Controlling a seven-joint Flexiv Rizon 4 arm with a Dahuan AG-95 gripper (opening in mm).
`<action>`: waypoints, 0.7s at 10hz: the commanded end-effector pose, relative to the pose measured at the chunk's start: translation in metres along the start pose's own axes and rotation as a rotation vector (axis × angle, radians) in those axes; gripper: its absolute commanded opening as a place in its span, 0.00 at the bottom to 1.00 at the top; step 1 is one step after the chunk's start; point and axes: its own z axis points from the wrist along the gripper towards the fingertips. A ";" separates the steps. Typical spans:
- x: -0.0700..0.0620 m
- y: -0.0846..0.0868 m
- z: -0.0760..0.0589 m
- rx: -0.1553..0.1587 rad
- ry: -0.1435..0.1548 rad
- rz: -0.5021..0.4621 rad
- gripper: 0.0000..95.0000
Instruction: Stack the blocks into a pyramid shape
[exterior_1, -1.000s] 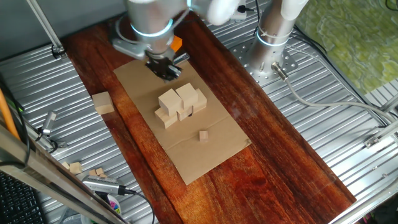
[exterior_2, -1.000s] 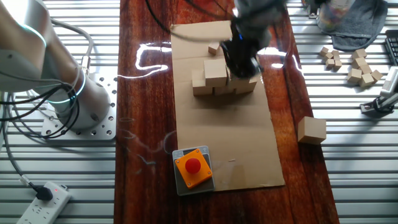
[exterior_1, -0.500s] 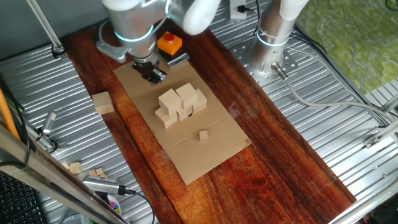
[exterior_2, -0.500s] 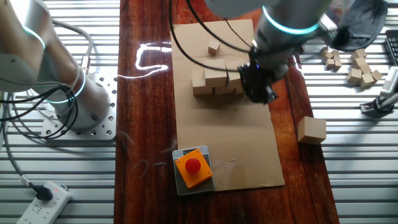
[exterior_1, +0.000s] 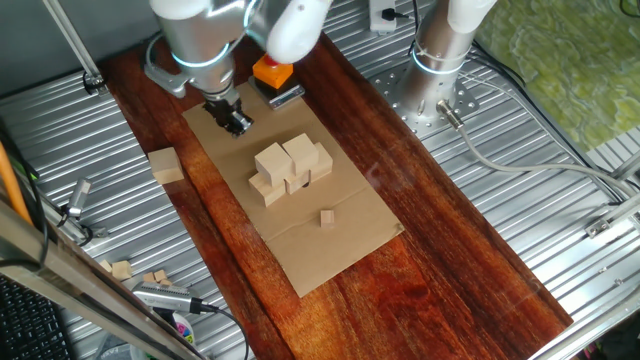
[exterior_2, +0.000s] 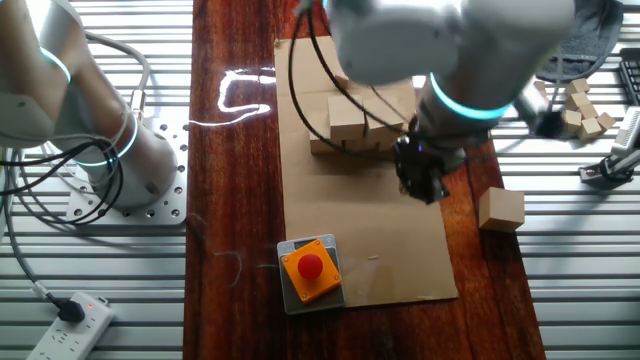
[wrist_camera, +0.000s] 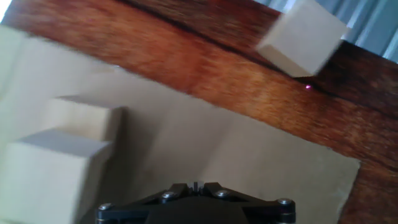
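Nearest in one fixed view, a tiny cube (exterior_1: 327, 217) lies alone on the cardboard sheet (exterior_1: 330, 258). Behind it the blocks (exterior_1: 290, 168) sit clustered mid-sheet, two raised on a lower row, touching. A lone block (exterior_1: 166, 165) rests on the wooden counter (exterior_1: 440, 240) at its edge, well apart from the cluster. Beyond the cluster the hand (exterior_1: 234, 123) hangs over the sheet, carrying nothing we can see; how wide its fingers stand we cannot tell. Farthest, an orange box (exterior_1: 272, 72) sits at the sheet's end.
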 end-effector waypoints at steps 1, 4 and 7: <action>0.000 -0.003 0.010 -0.037 -0.001 0.022 0.00; 0.001 -0.005 0.015 -0.101 0.025 -0.004 0.00; 0.003 -0.004 0.019 -0.120 0.046 -0.006 0.00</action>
